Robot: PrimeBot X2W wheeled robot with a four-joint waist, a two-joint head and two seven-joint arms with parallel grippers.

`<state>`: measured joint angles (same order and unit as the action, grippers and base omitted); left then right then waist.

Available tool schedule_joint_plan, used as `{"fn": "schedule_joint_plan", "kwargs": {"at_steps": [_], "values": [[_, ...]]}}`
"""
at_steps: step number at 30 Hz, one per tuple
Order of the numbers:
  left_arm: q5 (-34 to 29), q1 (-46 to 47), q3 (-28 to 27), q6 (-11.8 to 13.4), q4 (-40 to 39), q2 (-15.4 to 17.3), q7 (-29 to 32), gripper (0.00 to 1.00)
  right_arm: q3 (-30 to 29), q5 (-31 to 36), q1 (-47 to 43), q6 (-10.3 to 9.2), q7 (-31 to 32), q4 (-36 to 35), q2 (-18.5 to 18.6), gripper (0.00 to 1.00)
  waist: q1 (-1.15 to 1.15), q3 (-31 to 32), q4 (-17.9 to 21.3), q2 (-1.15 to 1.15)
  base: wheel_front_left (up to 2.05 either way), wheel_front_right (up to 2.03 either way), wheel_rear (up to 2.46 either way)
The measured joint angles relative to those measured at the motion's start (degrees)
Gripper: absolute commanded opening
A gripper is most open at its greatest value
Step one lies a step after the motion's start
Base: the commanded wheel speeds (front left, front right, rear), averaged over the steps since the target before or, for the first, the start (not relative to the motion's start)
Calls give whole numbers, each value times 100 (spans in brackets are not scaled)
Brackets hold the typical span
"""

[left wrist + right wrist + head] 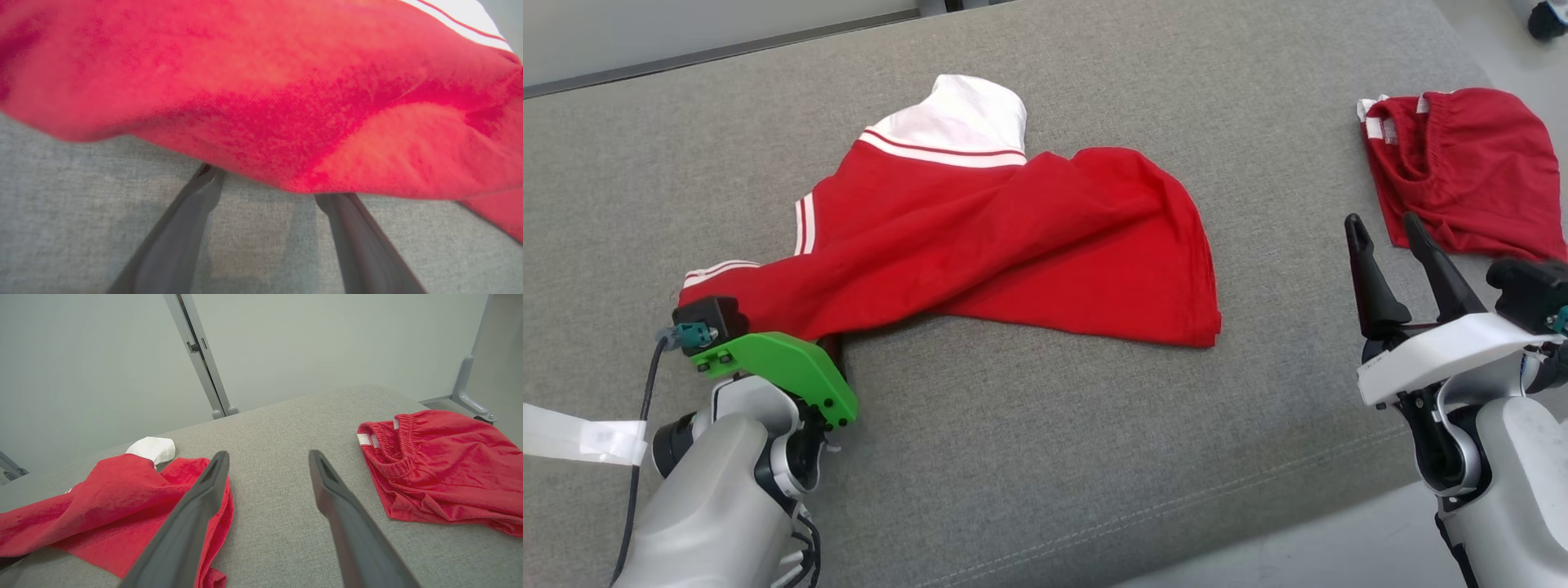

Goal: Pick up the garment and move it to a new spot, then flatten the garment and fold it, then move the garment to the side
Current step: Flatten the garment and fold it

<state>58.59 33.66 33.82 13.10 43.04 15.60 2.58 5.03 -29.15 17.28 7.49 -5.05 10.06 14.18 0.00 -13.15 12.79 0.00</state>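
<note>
The garment (1013, 237), a red shirt with white striped trim and a white sleeve, lies crumpled in the middle of the grey cushion (1045, 474). My left gripper (827, 349) sits at the garment's near-left edge. In the left wrist view the left gripper (267, 192) is open, its two dark fingers (179, 228) flat on the cushion and spread apart, with their tips hidden under the hem of the red garment (261, 81). My right gripper (1383, 224) hovers open at the right with nothing between its fingers, and the right gripper (267, 455) points across the cushion, the garment (110, 498) to its left.
A pair of red shorts (1462, 171) with an elastic waist lies at the cushion's far right, just beyond my right gripper, the shorts (441, 473) right of its fingers. The cushion's front edge runs along the lower right. A pale wall with a metal post (204, 359) stands behind.
</note>
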Motion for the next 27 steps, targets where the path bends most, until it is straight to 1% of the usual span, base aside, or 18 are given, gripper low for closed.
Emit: {"fn": "schedule_joint_plan", "kwargs": {"at_steps": [2,3,4,5,8,11,15,17,20,23,25,27], "values": [[16,44,-15,-32,91,-16,-33,100,-10,4,-14,0,1,-11,-7,100,0,-18,18,0,0,0,0],[18,83,-16,-60,179,-24,-69,62,-16,7,-27,0,2,-20,-14,100,0,-34,33,0,0,0,0],[18,123,-16,-101,253,-37,-96,28,-23,13,-35,0,14,-26,-21,100,0,-47,44,0,0,0,0],[18,157,-16,-155,319,-55,-137,0,-37,14,-40,0,20,-31,-30,100,0,-57,50,0,0,0,0],[18,237,1,-339,483,-101,-235,0,-104,27,-62,0,19,-38,-46,100,0,-60,16,0,0,0,0],[-34,251,132,-542,570,-154,-255,0,-142,54,-74,0,16,-31,-79,100,0,-30,-64,0,0,0,0],[-130,222,357,-782,502,-171,-74,0,-202,54,-155,0,5,-26,-88,100,0,45,-216,0,0,0,0],[-157,155,455,-870,359,-114,43,0,-234,54,-183,0,0,-21,-78,100,0,90,-318,0,0,0,0],[-187,2,561,-916,11,101,268,0,-271,54,-211,0,0,-25,-77,100,0,169,-490,0,0,0,0],[-258,-146,679,-909,-515,465,575,0,-296,55,-288,0,20,-31,-85,100,0,258,-675,0,0,0,0],[-288,-243,698,-831,-995,766,767,0,-300,57,-292,0,36,-41,-97,100,0,324,-794,0,0,0,0],[-293,-394,667,-691,-1571,1079,971,0,-307,58,-296,0,41,-54,-125,100,0,391,-905,0,0,0,0]]}}
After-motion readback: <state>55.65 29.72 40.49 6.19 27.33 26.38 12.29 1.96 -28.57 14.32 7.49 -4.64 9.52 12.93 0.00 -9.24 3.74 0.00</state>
